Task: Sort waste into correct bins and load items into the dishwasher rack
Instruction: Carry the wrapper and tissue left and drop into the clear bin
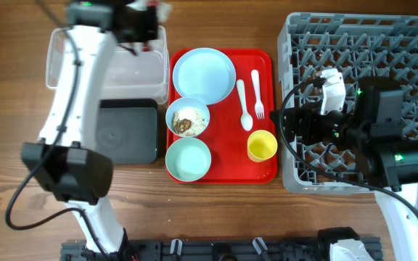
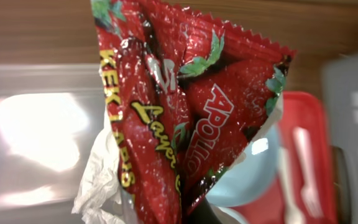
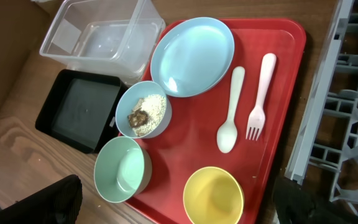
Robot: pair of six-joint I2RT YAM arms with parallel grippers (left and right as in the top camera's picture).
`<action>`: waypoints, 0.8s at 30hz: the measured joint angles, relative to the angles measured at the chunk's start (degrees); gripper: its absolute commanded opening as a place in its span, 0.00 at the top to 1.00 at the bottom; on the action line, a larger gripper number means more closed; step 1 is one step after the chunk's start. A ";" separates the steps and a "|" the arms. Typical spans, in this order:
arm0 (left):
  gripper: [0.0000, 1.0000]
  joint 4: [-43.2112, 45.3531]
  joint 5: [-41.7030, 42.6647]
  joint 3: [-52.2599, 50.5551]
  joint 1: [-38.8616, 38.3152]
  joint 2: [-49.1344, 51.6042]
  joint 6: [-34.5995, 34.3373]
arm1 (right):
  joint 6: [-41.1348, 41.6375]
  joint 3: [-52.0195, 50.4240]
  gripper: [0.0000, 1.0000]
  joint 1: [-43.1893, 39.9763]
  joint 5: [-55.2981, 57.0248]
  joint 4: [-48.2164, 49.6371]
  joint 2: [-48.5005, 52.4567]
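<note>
Wrapper (image 2: 179,112) hangs in left claw (image 1: 144,36) above clear tub (image 1: 71,69) edge.

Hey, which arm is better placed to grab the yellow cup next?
Right, probably. The right gripper hovers open at the edge of the rack near the yellow cup; the left gripper is shut on the wrapper above the clear tub.

I see the red wrapper (image 2: 185,112) hanging over the clear tub (image 1: 133,72), well apart from the grey rack (image 1: 412,43); the blue plate (image 1: 204,75) lies between them.
</note>
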 measured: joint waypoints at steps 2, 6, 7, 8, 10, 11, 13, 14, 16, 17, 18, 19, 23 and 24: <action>0.87 -0.44 -1.18 -0.26 2.91 1.16 -0.24 | 0.00 0.00 0.00 0.00 -0.02 0.00 0.00; 0.47 -1.16 -2.45 -1.73 6.43 6.47 -0.92 | 0.02 0.00 0.00 0.00 -0.02 0.00 0.00; 0.31 -1.38 -2.49 -2.05 6.73 7.52 -0.79 | 0.20 0.00 0.00 0.00 -0.02 0.00 0.02; 0.10 -1.88 -2.60 -2.32 6.93 8.90 -0.79 | 0.20 0.00 0.00 0.00 0.00 0.00 0.04; 0.00 -2.14 -2.64 -2.69 6.95 10.62 -0.90 | 0.22 0.00 0.00 0.00 0.00 0.00 0.07; 0.00 -2.14 -2.64 -2.78 6.95 11.06 -0.90 | 0.22 0.00 0.00 0.00 0.00 0.00 0.07; 0.00 -1.92 -2.64 -2.82 6.91 11.39 -0.98 | 0.22 0.00 0.00 0.00 -0.02 0.00 0.11; 0.00 -1.51 -2.64 -2.82 6.91 11.34 -1.01 | 0.22 0.00 0.00 0.00 0.00 0.00 0.11; 0.00 -1.22 -2.64 -2.82 6.91 11.26 -1.01 | 0.22 0.00 0.00 0.00 0.00 0.00 0.17; 0.00 -1.25 -2.64 -2.82 6.91 11.26 -1.03 | 0.20 0.00 0.00 0.00 -0.02 0.00 0.22; 0.00 -1.27 -2.64 -2.82 6.91 11.26 -1.01 | 0.22 0.00 0.00 0.00 0.00 0.00 0.22; 0.00 -1.29 -2.64 -2.82 6.91 11.26 -1.01 | 0.22 0.00 0.00 0.00 -0.02 0.00 0.22; 0.00 -2.47 -2.51 -2.82 6.91 10.23 -1.01 | 0.22 0.00 0.00 0.00 0.00 0.00 0.22; 0.00 -2.89 -2.36 -2.82 6.91 9.55 -1.01 | 0.22 0.00 0.00 0.00 -0.02 0.00 0.22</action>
